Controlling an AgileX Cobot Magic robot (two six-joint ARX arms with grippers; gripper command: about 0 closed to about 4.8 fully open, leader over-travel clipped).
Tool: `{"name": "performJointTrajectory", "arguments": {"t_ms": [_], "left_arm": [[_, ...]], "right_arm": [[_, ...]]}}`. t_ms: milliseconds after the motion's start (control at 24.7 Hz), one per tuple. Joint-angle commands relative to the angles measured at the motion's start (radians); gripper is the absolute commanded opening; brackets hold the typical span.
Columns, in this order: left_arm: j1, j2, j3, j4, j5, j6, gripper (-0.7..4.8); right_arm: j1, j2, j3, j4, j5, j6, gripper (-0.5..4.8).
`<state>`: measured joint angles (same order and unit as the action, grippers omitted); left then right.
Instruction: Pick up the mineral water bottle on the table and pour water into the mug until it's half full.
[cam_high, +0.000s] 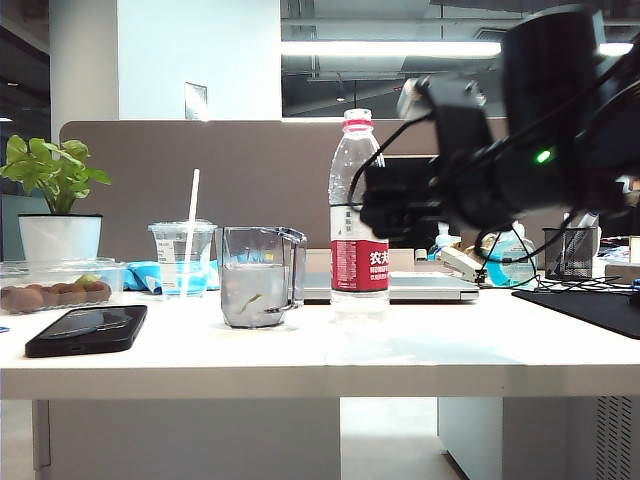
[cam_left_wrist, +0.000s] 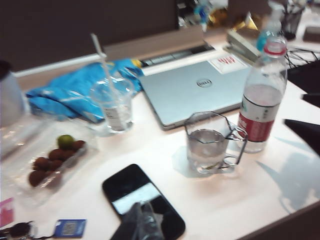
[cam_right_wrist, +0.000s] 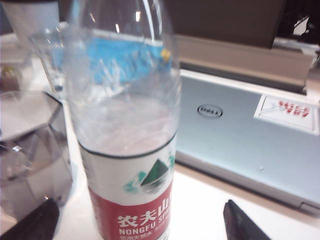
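Exterior view: mineral water bottle (cam_high: 359, 215) stood upright on table (cam_high: 300, 360), just beside mug (cam_high: 258, 276), cap off. Right gripper (cam_right_wrist: 140, 220) spread wide, straddling bottle, apparently backing away. Left gripper (cam_left_wrist: 141, 222) hung back over phone (cam_left_wrist: 142, 200); shut, empty.
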<state>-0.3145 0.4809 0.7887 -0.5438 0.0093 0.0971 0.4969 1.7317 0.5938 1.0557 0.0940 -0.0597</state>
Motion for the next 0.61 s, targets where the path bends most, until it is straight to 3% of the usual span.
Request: {"name": "performJointTrajectory", "arguments": {"t_ms": [40, 81, 121, 283, 364, 445, 607], "left_arm": [[0.001, -0.07, 0.005, -0.005, -0.06, -0.003, -0.04], [0.001, -0.093, 0.005, -0.004, -0.071, -0.003, -0.04], [0.001, -0.112, 0.005, -0.004, -0.079, -0.003, -0.04], [0.001, -0.178, 0.005, -0.014, -0.08, -0.003, -0.04], [0.001, -0.204, 0.005, -0.031, -0.08, -0.002, -0.04], [0.001, -0.234, 0.005, -0.047, -0.08, -0.001, -0.04], [0.001, -0.252, 0.005, -0.046, -0.074, -0.001, -0.04]], "right_arm": [[0.003, -0.087, -0.05, 0.011, 0.0, 0.0, 4.79], [0.003, -0.123, -0.075, 0.01, -0.001, 0.0, 4.79], [0.003, -0.153, -0.094, 0.008, -0.003, 0.001, 4.38], [0.003, -0.294, -0.175, -0.034, -0.003, 0.002, 2.03], [0.003, -0.356, -0.207, -0.055, -0.01, 0.004, 1.1], [0.003, -0.44, -0.248, -0.084, -0.047, 0.005, 0.71], [0.003, -0.554, -0.302, -0.107, -0.143, 0.007, 0.71]]}}
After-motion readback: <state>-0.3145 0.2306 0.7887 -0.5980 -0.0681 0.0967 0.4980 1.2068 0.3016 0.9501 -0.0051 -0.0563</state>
